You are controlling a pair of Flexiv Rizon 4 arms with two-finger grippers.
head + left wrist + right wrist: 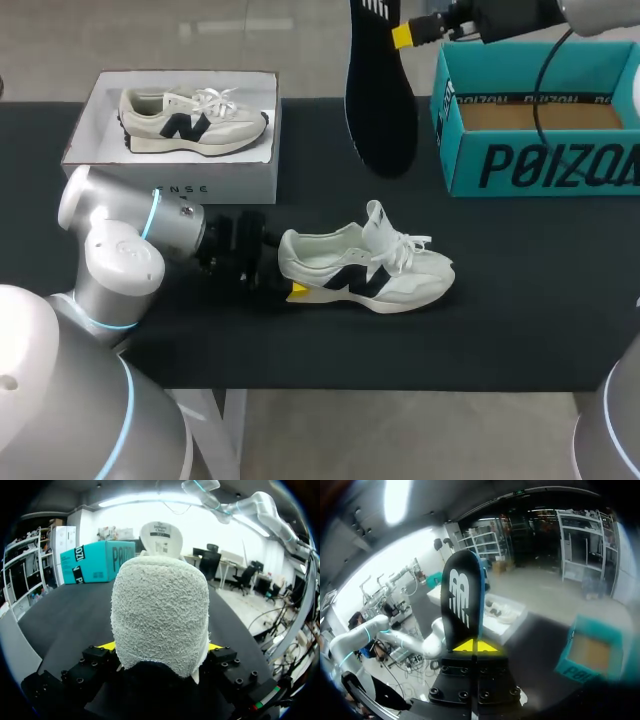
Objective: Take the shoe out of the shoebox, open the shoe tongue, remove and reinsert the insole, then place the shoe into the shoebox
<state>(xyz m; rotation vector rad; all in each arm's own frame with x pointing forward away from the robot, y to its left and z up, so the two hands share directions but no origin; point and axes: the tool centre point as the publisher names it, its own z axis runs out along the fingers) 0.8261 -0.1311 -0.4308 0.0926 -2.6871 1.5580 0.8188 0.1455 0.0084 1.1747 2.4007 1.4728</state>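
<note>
A white sneaker (365,270) with a dark side logo lies on its sole on the black table, toe pointing right, tongue pulled up. My left gripper (286,270) is at its heel; in the left wrist view the fuzzy heel (160,610) fills the gap, and both yellow fingertips (107,645) press its sides. High over the table's back edge, my right gripper (403,36) is shut on the black insole's edge near its middle, and one end hangs down. In the right wrist view the insole (465,600) stands up from the closed tips (475,646).
The open teal shoebox (540,165) stands at the back right, showing a bare cardboard floor. A white box (170,185) at the back left holds a second white sneaker (190,120). The teal box (97,560) lies ahead of the held shoe.
</note>
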